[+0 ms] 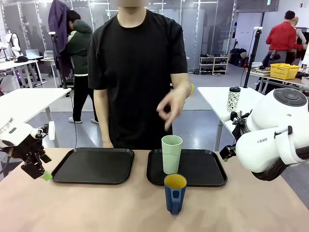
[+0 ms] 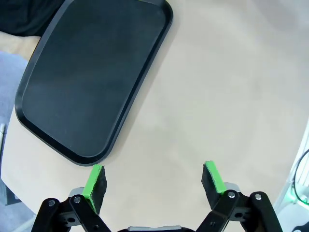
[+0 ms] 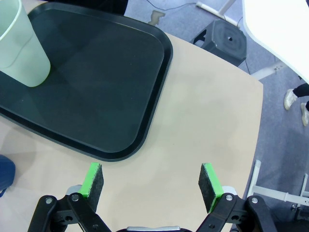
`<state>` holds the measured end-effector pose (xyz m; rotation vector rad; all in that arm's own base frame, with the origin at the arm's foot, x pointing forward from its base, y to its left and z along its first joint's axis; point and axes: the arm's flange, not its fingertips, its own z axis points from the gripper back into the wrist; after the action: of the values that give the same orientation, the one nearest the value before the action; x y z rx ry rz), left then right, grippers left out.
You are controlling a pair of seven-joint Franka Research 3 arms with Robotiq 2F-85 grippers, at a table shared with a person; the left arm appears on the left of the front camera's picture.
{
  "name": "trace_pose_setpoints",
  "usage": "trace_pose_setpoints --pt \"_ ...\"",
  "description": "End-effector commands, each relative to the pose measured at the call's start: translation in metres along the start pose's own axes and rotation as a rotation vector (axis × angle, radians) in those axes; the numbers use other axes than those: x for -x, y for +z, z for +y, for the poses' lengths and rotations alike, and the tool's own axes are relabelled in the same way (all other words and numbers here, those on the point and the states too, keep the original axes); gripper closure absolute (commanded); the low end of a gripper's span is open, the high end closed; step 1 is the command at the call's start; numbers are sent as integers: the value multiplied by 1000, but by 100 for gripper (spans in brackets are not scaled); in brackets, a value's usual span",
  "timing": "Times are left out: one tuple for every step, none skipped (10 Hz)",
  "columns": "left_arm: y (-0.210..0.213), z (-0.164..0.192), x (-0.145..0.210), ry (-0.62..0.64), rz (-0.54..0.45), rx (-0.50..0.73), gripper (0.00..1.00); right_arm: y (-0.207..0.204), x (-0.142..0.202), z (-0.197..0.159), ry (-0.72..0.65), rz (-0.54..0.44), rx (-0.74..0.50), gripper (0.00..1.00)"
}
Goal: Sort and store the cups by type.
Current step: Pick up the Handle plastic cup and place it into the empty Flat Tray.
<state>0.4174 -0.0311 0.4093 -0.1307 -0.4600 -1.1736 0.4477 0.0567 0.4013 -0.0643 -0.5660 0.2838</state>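
In the front view the right gripper (image 1: 227, 153) is mostly hidden behind its own white arm; only a dark tip with a speck of green shows. Its wrist view is clearer: the two green-padded fingers (image 3: 94, 180) stand wide apart with nothing between them. There the mint-green tumbler (image 3: 21, 43) is cut off by the top and left edges. The dark blue mug (image 3: 5, 173) is a mere sliver at the left edge, out to the side of the picture-left finger. The person's hand (image 1: 171, 107) above the tumbler is blurred, so its pose is hard to read.

There are two cups, two black trays and two grippers. The tumbler stands upright on the right tray (image 1: 203, 166), well ahead of the right gripper's fingers and off toward the picture-left one. The mug stands on the table (image 1: 96, 208) just in front of that tray, handle toward the camera, yellow inside. The left tray (image 2: 91, 77) lies ahead of the left gripper (image 2: 154, 175), its near corner just beyond the picture-left finger. That gripper's fingers are also spread apart and hold nothing, above bare tabletop.
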Motion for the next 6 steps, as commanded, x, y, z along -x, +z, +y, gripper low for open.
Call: trace_pose_setpoints --pt "-2 0 0 9 16 -18 0 0 2 1 8 1 3 0" --pt "-2 0 0 9 16 -18 0 0 2 1 8 1 3 0" --pt "-2 0 0 9 16 -18 0 0 2 1 8 1 3 0" --pt "-2 0 0 9 16 -18 0 0 2 1 8 1 3 0" --pt "-2 0 0 9 16 -18 0 0 2 1 8 1 3 0" --pt "-2 0 0 9 16 -18 0 0 2 1 8 1 3 0"
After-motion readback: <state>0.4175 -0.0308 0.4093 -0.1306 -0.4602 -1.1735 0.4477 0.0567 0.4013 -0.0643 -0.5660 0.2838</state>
